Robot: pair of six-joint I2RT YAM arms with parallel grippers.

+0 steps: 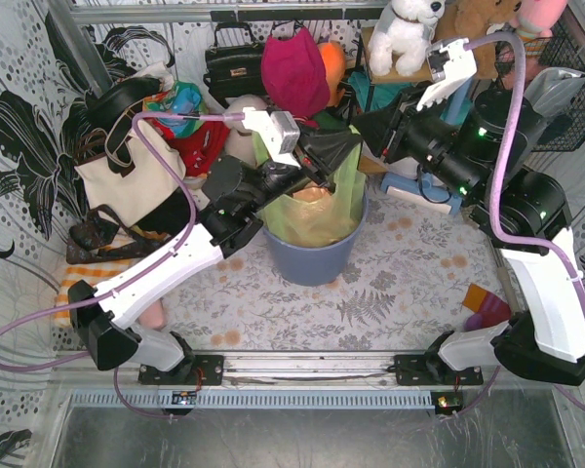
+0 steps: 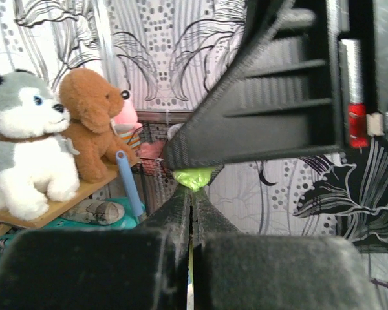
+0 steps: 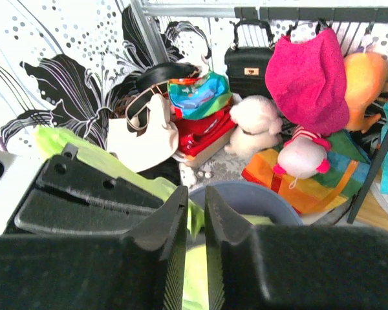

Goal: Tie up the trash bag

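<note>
Looking down on the trash bag (image 1: pixel 317 216), sitting upright inside a blue-grey bin (image 1: pixel 312 261) at the middle of the patterned tabletop (image 1: pixel 409 283), with orange-tan paper showing through its light-green film. Hanging the left claw (image 2: pixel 193 194) over the bin's mouth from the left side, clamping it tight on a small bunch of that green film right at the fingertips. Poising the right claw (image 3: pixel 195 200) opposite, from the right, almost touching the left one just above the bag. Holding its jaws only a sliver apart, with green film lying in the gap; not managing to tell whether gripping or merely straddling it. Crowding the far edge with a black handbag (image 1: pixel 232 63) and, on a shelf, a white plush dog (image 1: pixel 407 34)
</note>
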